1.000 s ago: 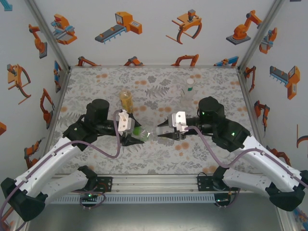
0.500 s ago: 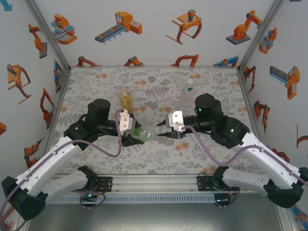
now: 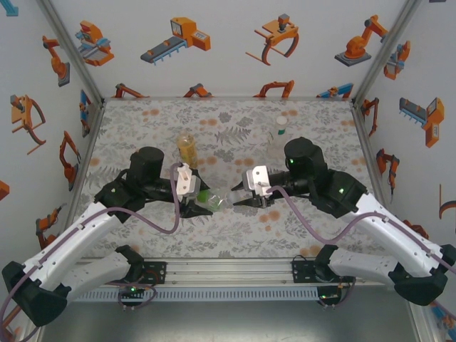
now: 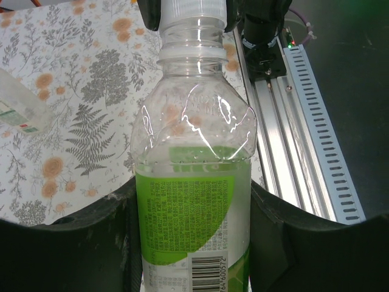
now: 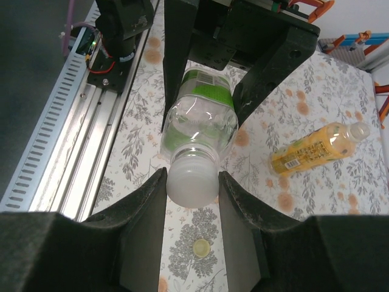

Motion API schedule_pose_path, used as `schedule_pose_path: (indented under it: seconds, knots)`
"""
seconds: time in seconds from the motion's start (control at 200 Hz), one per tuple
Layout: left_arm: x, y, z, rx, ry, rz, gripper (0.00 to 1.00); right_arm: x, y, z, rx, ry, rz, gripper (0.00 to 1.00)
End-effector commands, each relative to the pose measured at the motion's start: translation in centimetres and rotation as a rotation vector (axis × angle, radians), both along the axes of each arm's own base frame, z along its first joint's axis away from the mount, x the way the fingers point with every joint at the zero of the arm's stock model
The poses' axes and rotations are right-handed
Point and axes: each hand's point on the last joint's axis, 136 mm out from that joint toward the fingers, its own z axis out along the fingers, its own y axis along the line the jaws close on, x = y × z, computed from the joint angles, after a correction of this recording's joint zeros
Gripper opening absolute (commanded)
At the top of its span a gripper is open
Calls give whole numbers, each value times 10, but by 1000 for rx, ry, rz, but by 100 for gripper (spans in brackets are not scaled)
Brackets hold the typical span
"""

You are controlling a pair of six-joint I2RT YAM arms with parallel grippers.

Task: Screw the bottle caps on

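Both busy: left gripper [image 3: 202,201] clamps green bottle [image 4: 191,188], right gripper [image 3: 238,199] pinches white cap [image 5: 192,177] on its neck. Nearby lies loose cap [image 5: 200,246]; yellow bottle [image 3: 187,148], clear bottle [image 3: 278,140] stand behind.

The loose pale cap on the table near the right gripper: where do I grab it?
Pinch the pale cap across its round rim, coming straight down from above. It lies flat on the table, low and standing apart, so a sideways approach would probably find little to catch.

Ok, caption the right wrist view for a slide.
Capping step: right gripper grips white cap on green-label bottle held by left gripper.
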Motion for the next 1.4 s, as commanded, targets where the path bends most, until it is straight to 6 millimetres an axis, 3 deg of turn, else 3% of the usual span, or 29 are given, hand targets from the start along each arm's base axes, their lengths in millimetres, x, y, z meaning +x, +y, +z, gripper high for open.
schedule_pose_path:
  seconds: [0.0, 0.681, 0.931, 1.242, 1.397]
  knots:
    - [-6, 1, 21, -50, -63, -28, 0, -12, 1, 6, 7, -10, 57, 6]
    - [-4, 2, 27, -79, -75, -10, 0, -12, 12, -11, -42, -20, 49, 2]
    - [-5, 3, 27, -81, -84, -8, 0, -4, 16, -7, -21, 47, -15, 0]
    - [-4, 3, 27, -80, -90, -4, 0, 22, 21, -1, 55, 313, -241, 0]
    - [-4, 3, 26, -79, -89, -5, 0, 53, 16, -2, 135, 524, -476, 0]
